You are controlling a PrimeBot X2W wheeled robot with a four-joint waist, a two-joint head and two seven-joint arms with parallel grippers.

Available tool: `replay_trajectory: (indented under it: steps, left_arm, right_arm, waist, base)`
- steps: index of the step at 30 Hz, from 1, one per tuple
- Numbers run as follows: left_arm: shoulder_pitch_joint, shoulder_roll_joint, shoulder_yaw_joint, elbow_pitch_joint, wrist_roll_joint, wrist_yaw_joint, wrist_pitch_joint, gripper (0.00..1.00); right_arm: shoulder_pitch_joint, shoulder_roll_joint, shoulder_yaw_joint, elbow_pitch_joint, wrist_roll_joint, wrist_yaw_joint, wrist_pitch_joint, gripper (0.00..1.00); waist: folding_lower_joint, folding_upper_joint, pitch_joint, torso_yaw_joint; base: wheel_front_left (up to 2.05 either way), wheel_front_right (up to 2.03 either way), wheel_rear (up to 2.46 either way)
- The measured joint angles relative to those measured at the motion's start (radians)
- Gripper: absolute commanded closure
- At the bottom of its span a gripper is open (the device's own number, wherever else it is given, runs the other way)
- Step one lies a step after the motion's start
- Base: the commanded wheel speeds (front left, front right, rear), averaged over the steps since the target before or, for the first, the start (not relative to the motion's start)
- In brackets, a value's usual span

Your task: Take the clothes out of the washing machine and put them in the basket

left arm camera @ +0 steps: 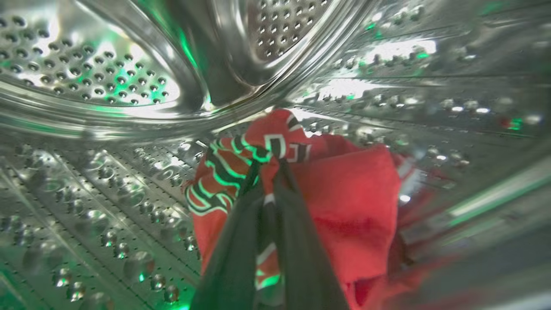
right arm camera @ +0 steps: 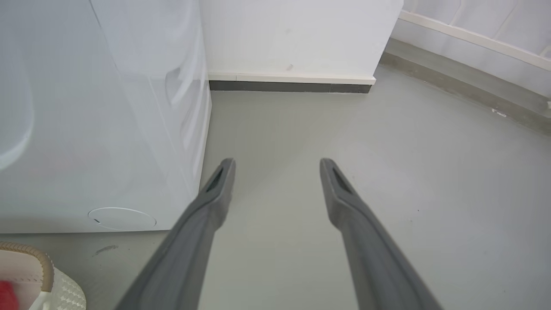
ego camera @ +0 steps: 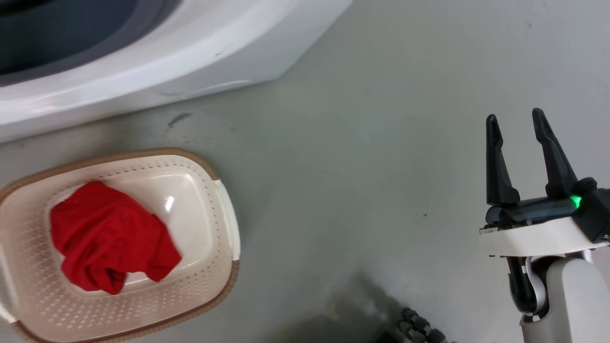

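Left claw (left arm camera: pixel 271 165), inside the drum (left arm camera: pixel 107 77), looks pinched on the jersey (left arm camera: pixel 228 168); right claw (ego camera: pixel 514 114) gapes empty; red garment (ego camera: pixel 109 233) sits in the basket (ego camera: pixel 209 267).

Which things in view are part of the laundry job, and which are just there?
Part of the job: washing machine, steel drum, red jersey in the drum, left gripper with jaws shut on the jersey, basket, plain red garment in the basket.
Just there: grey floor, white wall, skirting board, right gripper idle over the floor, jaws open.
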Motion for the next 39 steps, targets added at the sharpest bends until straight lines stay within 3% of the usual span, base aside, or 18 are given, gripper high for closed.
replay_trajectory:
  steps: [7,11,14,18,19,24,33,39]
  left_arm:
    - [0.158,-0.06,-0.012,0.029,-0.033,-0.001,-0.239,1.0]
    - [0.24,-0.092,-0.012,0.028,-0.034,-0.001,-0.303,1.0]
    - [0.309,-0.118,0.001,-0.007,-0.031,0.009,-0.312,1.0]
    - [0.407,-0.128,0.053,-0.145,-0.002,0.033,-0.314,1.0]
    - [0.509,-0.139,0.081,-0.239,0.028,0.043,-0.316,1.0]
    - [0.65,-0.158,0.111,-0.38,0.071,0.055,-0.316,1.0]
    - [0.893,-0.152,0.114,-0.627,0.094,0.068,-0.314,1.0]
    - [1.047,-0.141,0.058,-0.775,0.063,0.071,-0.211,1.0]
  right_arm:
    - [0.011,0.0,-0.031,0.012,-0.059,0.0,0.0,0.0]
    - [0.022,0.0,-0.041,0.02,-0.084,0.0,0.0,0.0]
    - [0.039,0.0,-0.042,0.028,-0.1,0.0,0.0,0.0]
    - [0.056,0.001,-0.046,0.036,-0.115,0.0,0.0,0.0]
    - [0.066,0.0,-0.048,0.043,-0.124,0.0,0.0,0.0]
    - [0.093,0.0,-0.053,0.054,-0.133,0.0,0.0,0.0]
    - [0.137,0.0,-0.059,0.079,-0.148,0.0,0.0,0.0]
    - [0.156,0.0,-0.059,0.085,-0.148,0.0,0.0,0.0]
  waist:
    - [0.0,0.0,-0.103,0.073]
    - [-0.0001,0.0,-0.166,0.112]
    - [-0.0001,0.0,-0.214,0.141]
    - [-0.0001,0.0,-0.274,0.176]
    - [-0.0001,0.0,-0.313,0.203]
    - [-0.0002,0.0,-0.372,0.245]
    - [-0.0002,-0.0001,-0.465,0.305]
    - [-0.0002,0.0,-0.503,0.337]
  base:
    - [0.0,0.0,0.0]
    - [0.0,0.0,0.0]
    - [0.0,0.0,0.0]
    - [0.0,0.0,0.0]
    - [0.0,0.0,0.0]
    - [0.0,0.0,0.0]
    - [0.0,0.0,0.0]
    - [0.0,0.0,0.0]
